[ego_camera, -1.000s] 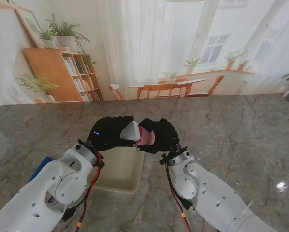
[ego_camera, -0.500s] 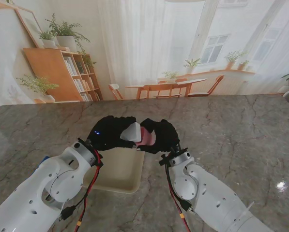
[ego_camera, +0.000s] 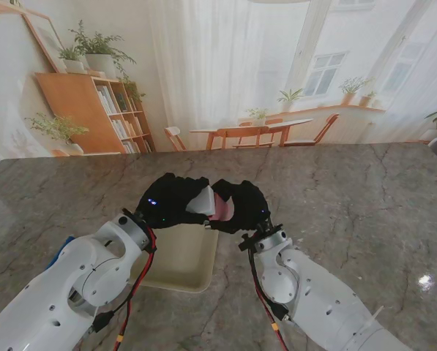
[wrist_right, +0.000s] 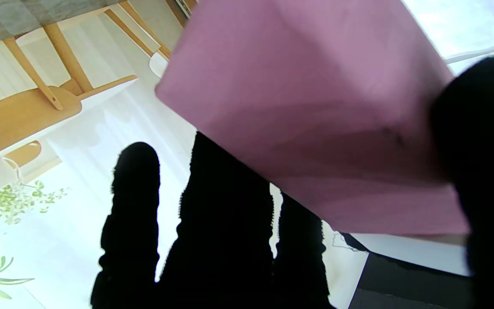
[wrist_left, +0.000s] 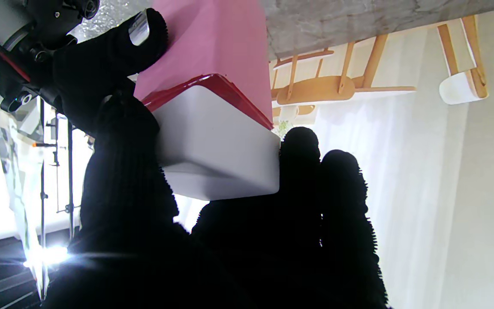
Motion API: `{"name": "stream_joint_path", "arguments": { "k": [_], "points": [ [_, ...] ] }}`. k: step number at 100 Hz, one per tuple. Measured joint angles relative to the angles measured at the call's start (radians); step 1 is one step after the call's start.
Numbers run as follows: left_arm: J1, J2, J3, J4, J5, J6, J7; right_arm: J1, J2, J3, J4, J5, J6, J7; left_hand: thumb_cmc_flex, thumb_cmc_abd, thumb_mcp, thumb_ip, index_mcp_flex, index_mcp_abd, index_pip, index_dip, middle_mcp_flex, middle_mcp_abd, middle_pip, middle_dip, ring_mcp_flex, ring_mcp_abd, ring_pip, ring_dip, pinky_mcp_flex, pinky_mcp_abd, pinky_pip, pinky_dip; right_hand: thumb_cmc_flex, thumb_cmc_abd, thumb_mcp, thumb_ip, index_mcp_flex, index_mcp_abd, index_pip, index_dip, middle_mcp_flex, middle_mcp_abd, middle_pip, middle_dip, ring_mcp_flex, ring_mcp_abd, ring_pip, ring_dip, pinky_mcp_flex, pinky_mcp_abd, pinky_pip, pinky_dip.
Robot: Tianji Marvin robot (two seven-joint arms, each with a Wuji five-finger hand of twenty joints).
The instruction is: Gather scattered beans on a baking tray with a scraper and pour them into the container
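My two black-gloved hands meet above the far edge of the cream baking tray [ego_camera: 176, 260]. A white container [ego_camera: 200, 199] with a red rim is tilted in my left hand [ego_camera: 168, 202], which is shut on it. In the left wrist view the container [wrist_left: 217, 150] sits between the thumb and fingers [wrist_left: 302, 206]. The pink scraper [ego_camera: 222, 208] is in my right hand [ego_camera: 246, 205], which is shut on it, and its blade [wrist_left: 212, 38] rests against the container's rim. The right wrist view is filled by the scraper [wrist_right: 315, 120]. I cannot make out any beans.
A blue object [ego_camera: 63, 250] lies on the grey marble table [ego_camera: 350, 212] to the left of the tray, mostly hidden by my left arm. The tray's inside looks bare where it shows.
My left hand, still with the container, has shifted slightly to the right; my right hand has hardly moved. My left forearm has moved a little to the right.
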Motion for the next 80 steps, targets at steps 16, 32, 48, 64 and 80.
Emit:
{"name": "stream_joint_path", "arguments": {
  "k": [16, 32, 48, 64, 80],
  "points": [
    [-0.001, 0.0, -0.005, -0.003, -0.068, 0.0, -0.042, 0.001, -0.002, -0.001, 0.005, 0.002, 0.001, -0.006, -0.005, 0.025, 0.066, 0.002, -0.033, 0.0, -0.092, -0.114, -0.04, -0.016, -0.145, -0.195, -0.066, 0.02, -0.222, -0.166, -0.083, 0.054, -0.158, -0.015, 0.0, 0.0, 0.0, 0.0, 0.0, 0.0, 0.001, 0.0, 0.0, 0.0, 0.0, 0.0, 0.0, 0.0, 0.0, 0.0, 0.0, 0.0, 0.0, 0.0],
    [0.011, 0.001, -0.022, -0.017, -0.048, -0.019, -0.075, 0.0, -0.004, 0.001, 0.005, 0.003, 0.001, -0.005, -0.008, 0.063, 0.104, 0.004, -0.104, -0.024, -0.128, -0.165, -0.112, -0.031, -0.258, -0.308, -0.168, 0.033, -0.38, -0.309, -0.211, 0.12, -0.348, -0.077, 0.0, 0.0, 0.0, 0.0, 0.0, 0.0, 0.001, 0.0, 0.0, 0.0, 0.0, 0.0, 0.0, 0.0, 0.0, 0.0, 0.0, 0.0, 0.0, 0.0],
    [0.025, 0.007, -0.036, -0.035, 0.009, -0.038, -0.091, -0.002, -0.005, 0.002, 0.002, 0.004, 0.001, -0.003, 0.017, 0.074, 0.119, 0.005, -0.153, -0.066, -0.142, -0.186, -0.175, -0.057, -0.308, -0.369, -0.248, 0.045, -0.457, -0.407, -0.287, 0.131, -0.491, -0.135, 0.0, 0.0, 0.0, 0.0, 0.0, -0.006, 0.001, 0.0, 0.0, 0.0, 0.0, 0.0, 0.0, 0.0, 0.0, 0.0, 0.0, 0.0, 0.0, 0.0],
    [0.029, 0.013, -0.049, -0.046, 0.064, -0.083, -0.098, -0.004, -0.006, 0.005, -0.001, 0.007, 0.001, 0.0, 0.081, 0.063, 0.119, 0.004, -0.177, -0.108, -0.143, -0.187, -0.211, -0.081, -0.325, -0.395, -0.259, 0.045, -0.466, -0.44, -0.306, 0.131, -0.527, -0.166, 0.0, -0.001, 0.0, 0.0, 0.0, -0.016, 0.001, 0.0, 0.0, 0.0, 0.0, 0.0, 0.0, 0.0, 0.0, 0.0, 0.0, 0.0, 0.0, 0.0],
    [0.031, 0.02, -0.053, -0.061, 0.071, -0.093, -0.127, -0.005, -0.006, 0.009, -0.005, 0.008, 0.001, 0.005, 0.09, 0.063, 0.121, 0.006, -0.236, -0.161, -0.175, -0.23, -0.295, -0.082, -0.353, -0.445, -0.329, 0.046, -0.492, -0.475, -0.336, 0.129, -0.555, -0.209, 0.0, -0.001, 0.0, 0.0, 0.0, -0.016, 0.001, 0.0, 0.0, 0.0, 0.0, 0.0, 0.0, 0.0, 0.0, 0.0, 0.0, 0.0, 0.0, 0.0]
  ]
}}
